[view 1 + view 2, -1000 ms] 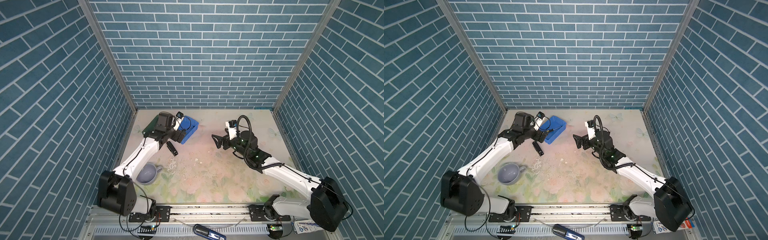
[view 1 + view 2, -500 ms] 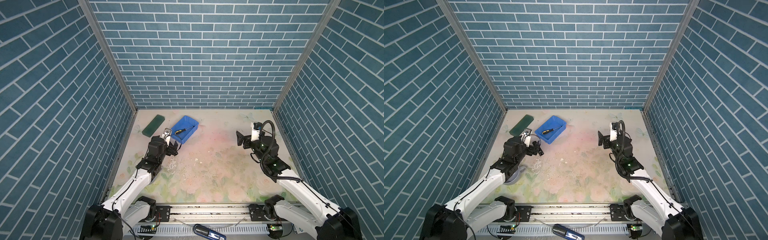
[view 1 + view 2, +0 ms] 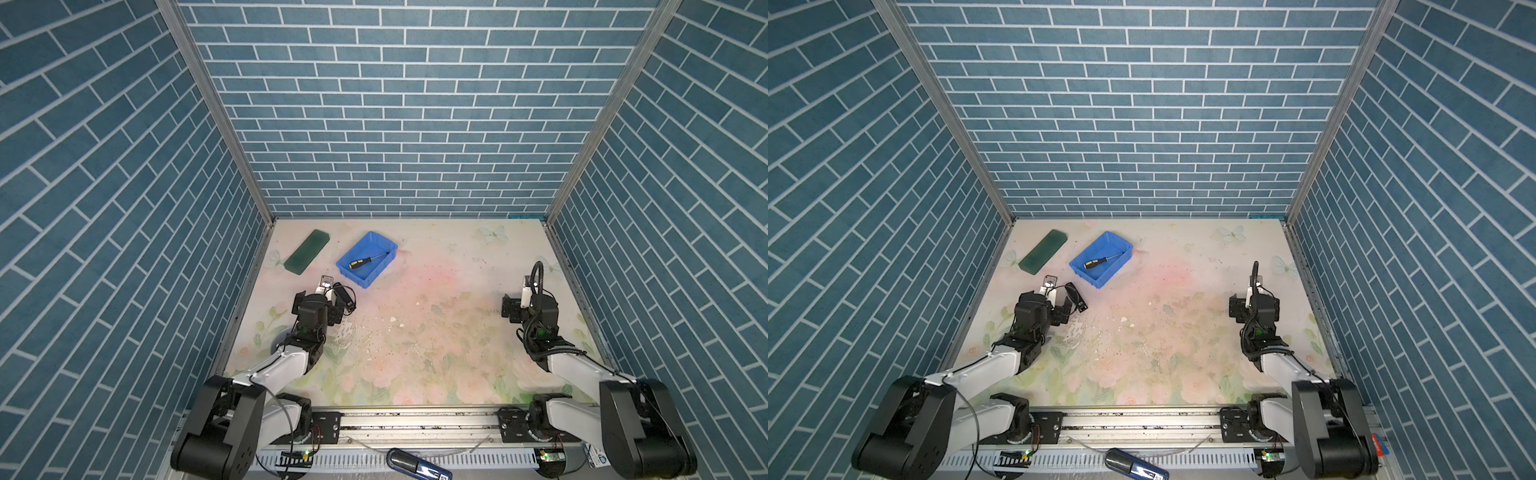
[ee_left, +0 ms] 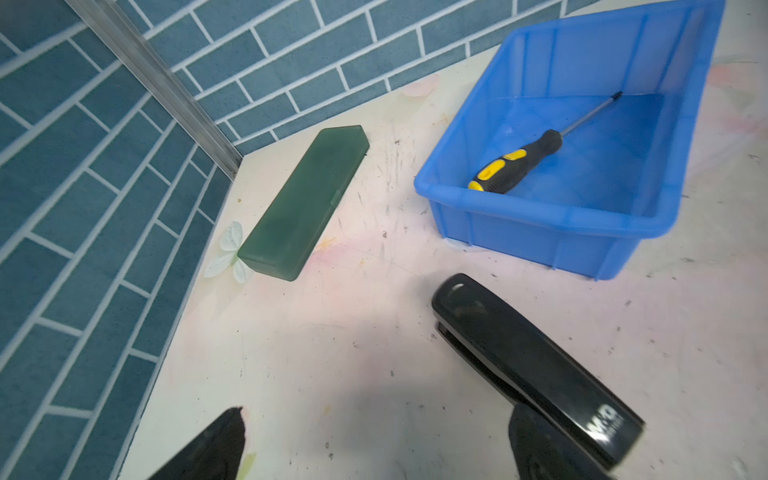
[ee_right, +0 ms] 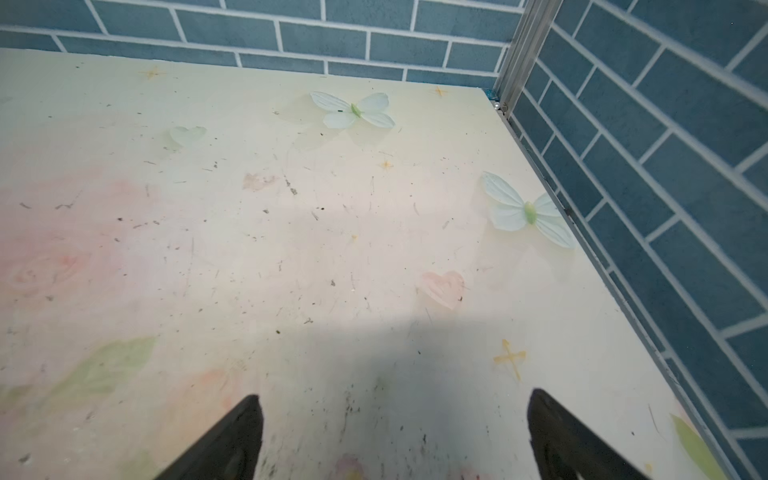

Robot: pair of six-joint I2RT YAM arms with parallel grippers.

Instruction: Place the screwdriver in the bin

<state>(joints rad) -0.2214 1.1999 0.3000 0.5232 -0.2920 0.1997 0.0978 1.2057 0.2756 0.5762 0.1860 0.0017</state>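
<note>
Left wrist view, upper right of frame: the screwdriver [image 4: 521, 164] now lies in the bin [image 4: 540, 232] (done, I judge); I've drawn back, left gripper [image 4: 378, 419] and right gripper [image 5: 395, 397] both spread, empty.

Blue bin [image 4: 532, 237]; black-and-yellow screwdriver [image 4: 515, 166]; dark green case [image 4: 303, 199]; pastel floral tabletop [image 4: 332, 353]

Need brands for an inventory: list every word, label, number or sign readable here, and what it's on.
"M G", a blurred sign between: white logo on the black stapler; small line beneath unreadable.
White marking on the blue object at the near edge: too small to read.
Sticker at the near right corner: too small to read.
No text seen on the screwdriver, bin or green case.
</note>
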